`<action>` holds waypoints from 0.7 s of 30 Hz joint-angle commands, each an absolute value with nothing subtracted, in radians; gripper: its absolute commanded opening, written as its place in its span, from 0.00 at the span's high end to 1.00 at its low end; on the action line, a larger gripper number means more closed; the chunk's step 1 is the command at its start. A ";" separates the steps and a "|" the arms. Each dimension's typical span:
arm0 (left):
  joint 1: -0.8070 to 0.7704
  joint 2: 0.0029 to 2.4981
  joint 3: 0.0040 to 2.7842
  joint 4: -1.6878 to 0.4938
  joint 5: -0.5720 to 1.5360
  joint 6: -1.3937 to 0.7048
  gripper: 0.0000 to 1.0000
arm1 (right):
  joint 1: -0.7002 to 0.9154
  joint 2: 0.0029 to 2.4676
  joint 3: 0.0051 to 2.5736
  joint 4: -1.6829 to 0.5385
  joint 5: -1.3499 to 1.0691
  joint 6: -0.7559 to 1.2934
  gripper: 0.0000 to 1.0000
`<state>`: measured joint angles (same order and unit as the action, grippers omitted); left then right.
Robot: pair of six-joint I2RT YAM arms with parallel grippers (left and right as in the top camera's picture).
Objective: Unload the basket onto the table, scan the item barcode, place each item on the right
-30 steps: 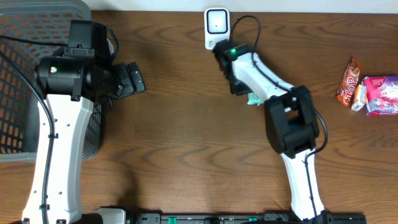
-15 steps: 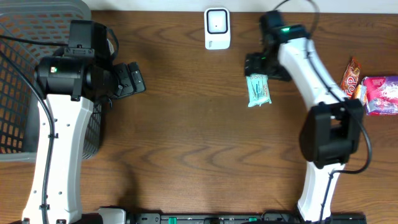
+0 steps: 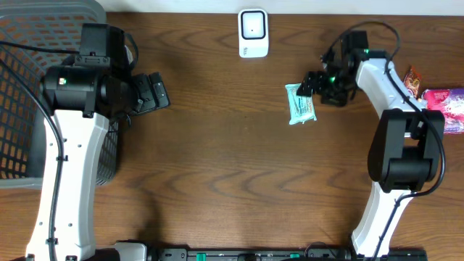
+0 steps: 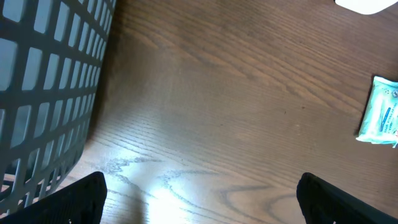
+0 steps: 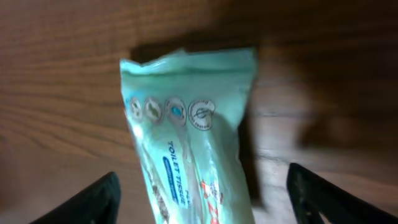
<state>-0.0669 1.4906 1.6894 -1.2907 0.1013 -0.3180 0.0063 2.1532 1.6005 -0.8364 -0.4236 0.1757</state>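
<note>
Right gripper (image 3: 312, 83), jaws spread and empty, hovers over the tissue packet (image 3: 301, 106), which lies loose below and right of the scanner (image 3: 253, 32). A second ago the packet already lay there, and nothing shows that the scan is done. Left gripper (image 3: 158, 92), far left of the scanner, gapes idle.

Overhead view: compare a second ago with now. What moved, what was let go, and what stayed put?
The right gripper swung from below the scanner out to the right and opened. The tissue packet, half hidden under that arm before, now lies free on the table, the jaws spread either side without touching it. The left gripper, basket and snacks have not moved, nor has the scanner.
</note>
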 commanded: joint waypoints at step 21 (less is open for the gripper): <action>-0.064 1.488 1.691 -1.294 0.092 -0.327 0.02 | 0.125 2.173 1.628 -0.205 -0.838 0.659 0.99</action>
<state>-0.0673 1.4906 1.6890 -1.2907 0.1017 -0.3180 0.0963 2.1742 1.5440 -0.2619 -0.7647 0.4908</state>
